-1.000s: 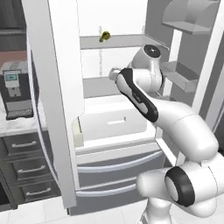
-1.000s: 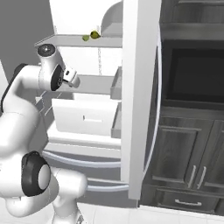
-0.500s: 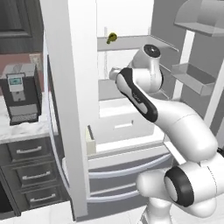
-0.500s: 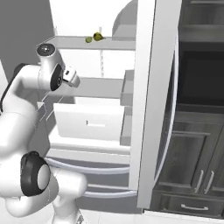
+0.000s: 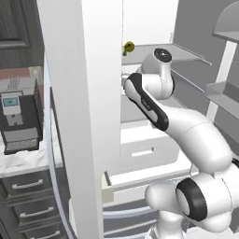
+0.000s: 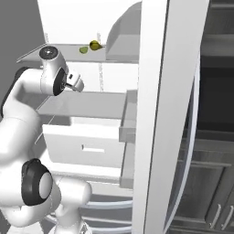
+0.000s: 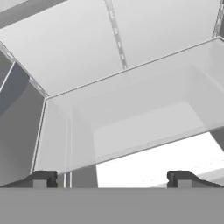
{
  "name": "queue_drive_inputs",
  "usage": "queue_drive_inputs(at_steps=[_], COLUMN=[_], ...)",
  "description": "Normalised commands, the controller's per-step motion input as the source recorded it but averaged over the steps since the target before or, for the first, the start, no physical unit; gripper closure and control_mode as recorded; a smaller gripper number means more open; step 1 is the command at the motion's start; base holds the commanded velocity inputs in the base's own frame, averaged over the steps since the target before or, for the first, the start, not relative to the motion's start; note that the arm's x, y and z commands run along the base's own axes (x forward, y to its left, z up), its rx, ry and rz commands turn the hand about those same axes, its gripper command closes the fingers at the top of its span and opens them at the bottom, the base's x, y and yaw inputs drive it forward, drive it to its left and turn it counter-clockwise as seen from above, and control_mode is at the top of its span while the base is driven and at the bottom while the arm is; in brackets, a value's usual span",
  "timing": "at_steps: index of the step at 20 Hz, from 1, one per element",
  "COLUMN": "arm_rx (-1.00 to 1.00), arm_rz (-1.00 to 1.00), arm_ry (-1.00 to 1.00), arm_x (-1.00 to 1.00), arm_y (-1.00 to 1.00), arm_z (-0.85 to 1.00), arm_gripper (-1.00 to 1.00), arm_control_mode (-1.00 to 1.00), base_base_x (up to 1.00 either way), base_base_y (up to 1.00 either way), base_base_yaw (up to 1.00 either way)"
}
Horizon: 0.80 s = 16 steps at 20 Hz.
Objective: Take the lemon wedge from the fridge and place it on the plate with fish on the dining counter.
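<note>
The fridge (image 6: 154, 114) stands open, showing its white interior. The lemon wedge (image 6: 83, 50), tiny and yellow-green, lies on the upper shelf (image 6: 55, 51) just left of a small round yellow fruit (image 6: 95, 45). My gripper (image 6: 76, 83) hangs below that shelf and points into the fridge. In the hand view the gripper (image 7: 112, 179) is open, with nothing between its dark fingertips (image 7: 43, 178). Ahead of it are a glass shelf (image 7: 131, 87) and a white drawer (image 7: 144, 127). The plate with fish and the dining counter are out of view.
The left fridge door (image 5: 79, 116) stands close beside the arm, and the round fruit (image 5: 128, 46) peeks past its edge. A coffee machine (image 5: 18, 121) sits on a marble worktop over dark drawers (image 5: 28, 186). The right door (image 6: 183, 137) blocks dark cabinets.
The whole picture has shifted and grown, so the base has driven closer to the fridge. The arm keeps its pose and the gripper stays open.
</note>
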Motion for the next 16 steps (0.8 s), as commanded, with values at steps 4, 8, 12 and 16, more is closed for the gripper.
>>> queue_drive_inputs(at_steps=[4, 8, 12, 16], arm_rx=[0.0, 0.0, 0.0, -0.01], arm_rz=[0.0, 0.0, 0.0, 0.0], arm_ry=[0.0, 0.0, -0.04, -0.15], arm_x=[0.0, 0.0, -0.04, -0.04], arm_y=[0.0, 0.0, -0.03, -0.06], arm_z=[0.0, 0.0, 0.16, 0.71], arm_gripper=[-1.0, -1.0, -1.0, -1.0], arm_control_mode=[1.0, 1.0, -1.0, -1.0], base_base_x=[0.69, 0.33, -0.07, 0.0], base_base_y=[0.0, 0.0, 0.0, 0.0], base_base_yaw=[-0.01, 0.0, 0.0, 0.0])
